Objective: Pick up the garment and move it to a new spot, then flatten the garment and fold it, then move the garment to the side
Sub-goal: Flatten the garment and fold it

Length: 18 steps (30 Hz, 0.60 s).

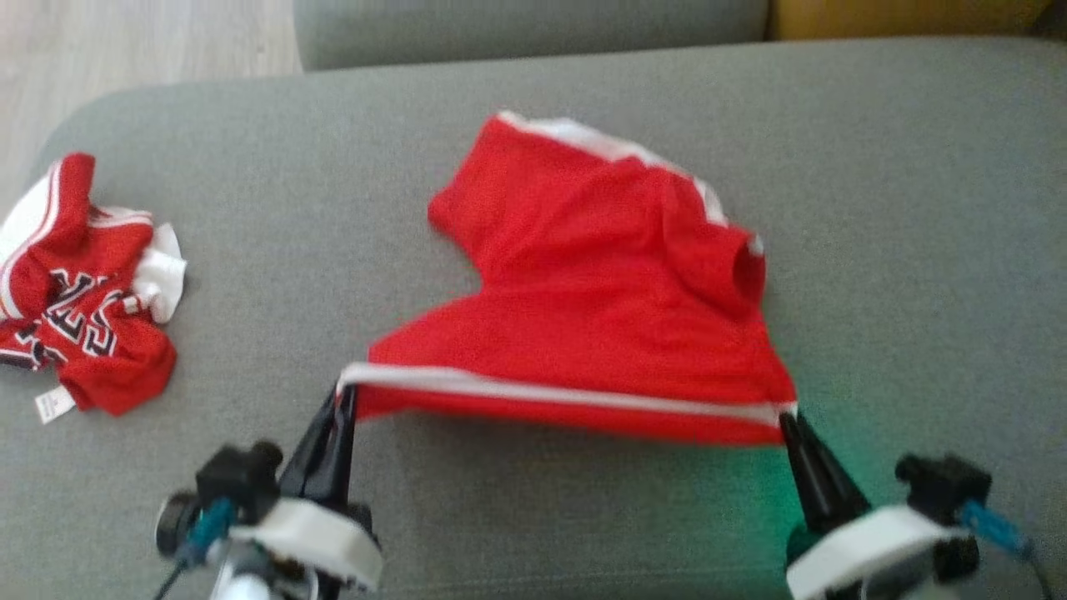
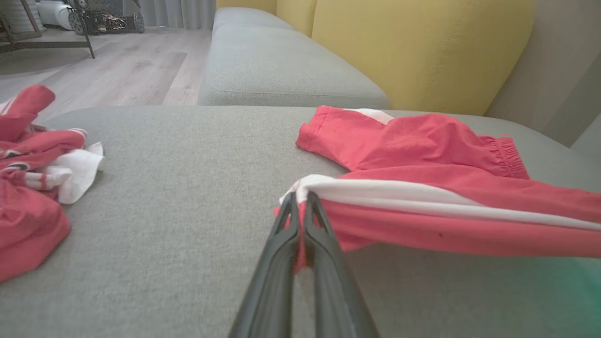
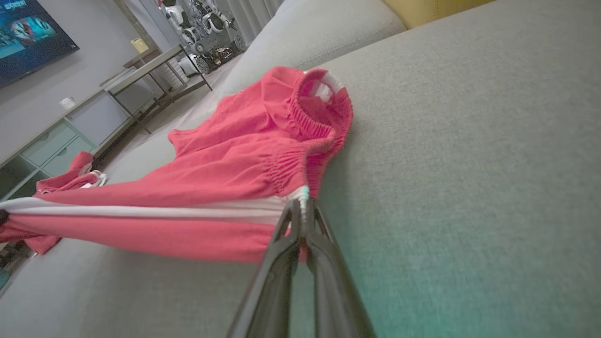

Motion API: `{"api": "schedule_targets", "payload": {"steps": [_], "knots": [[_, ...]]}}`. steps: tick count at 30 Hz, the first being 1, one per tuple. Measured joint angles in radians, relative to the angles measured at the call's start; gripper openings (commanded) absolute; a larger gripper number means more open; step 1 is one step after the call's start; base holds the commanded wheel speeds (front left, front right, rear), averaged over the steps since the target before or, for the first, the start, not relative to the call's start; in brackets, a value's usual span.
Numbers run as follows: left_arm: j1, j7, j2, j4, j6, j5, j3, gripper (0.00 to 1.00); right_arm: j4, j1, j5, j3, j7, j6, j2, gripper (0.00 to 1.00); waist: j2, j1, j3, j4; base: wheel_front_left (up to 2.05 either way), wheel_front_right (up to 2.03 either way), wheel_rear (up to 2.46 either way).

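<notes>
The garment [image 1: 600, 283] is a pair of red shorts with a white side stripe, lying on the grey sofa seat [image 1: 900, 208]. Its near striped edge is stretched taut and lifted between my two grippers. My left gripper [image 1: 343, 396] is shut on the garment's left corner [image 2: 300, 188]. At the right end, my right gripper [image 1: 788, 415] is shut on the corner by the elastic waistband [image 3: 303, 204]. The far leg and waistband rest on the cushion.
A crumpled red and white jersey [image 1: 83, 292] with lettering lies at the seat's left edge. A second grey cushion [image 2: 281, 70] and yellow back cushions [image 2: 422, 47] stand behind. Wooden floor [image 1: 125, 50] lies beyond the left edge.
</notes>
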Motion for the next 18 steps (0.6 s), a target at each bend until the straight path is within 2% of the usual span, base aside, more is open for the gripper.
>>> {"api": "schedule_targets", "payload": {"steps": [6, 12, 15, 18], "knots": [[0.141, 0.068, 0.019, -0.166, 0.040, -0.008, 0.003, 0.00, -0.208, 0.198, -0.065, -0.077, 0.123, 0.000, 0.062, 0.00, 0.0000, 0.0000, -0.045, -0.006, 0.00, 0.00, 0.00], [0.161, 0.110, 0.045, -0.230, 0.047, -0.009, 0.005, 0.00, -0.305, 0.253, -0.094, -0.110, 0.194, 0.000, 0.092, 0.00, 0.0000, 0.0000, -0.045, -0.015, 0.00, 0.00, 0.00], [0.103, 0.139, 0.072, -0.221, 0.002, -0.009, -0.006, 0.00, -0.319, 0.239, -0.097, -0.134, 0.217, 0.000, 0.110, 0.00, 0.0000, 0.0000, -0.025, -0.017, 0.00, 0.00, 0.00], [-0.048, 0.170, 0.085, -0.170, -0.059, -0.009, -0.030, 0.00, -0.301, 0.193, -0.095, -0.165, 0.219, 0.000, 0.111, 0.00, 0.0000, 0.0000, 0.002, -0.014, 0.00, 0.00, 0.00]]}}
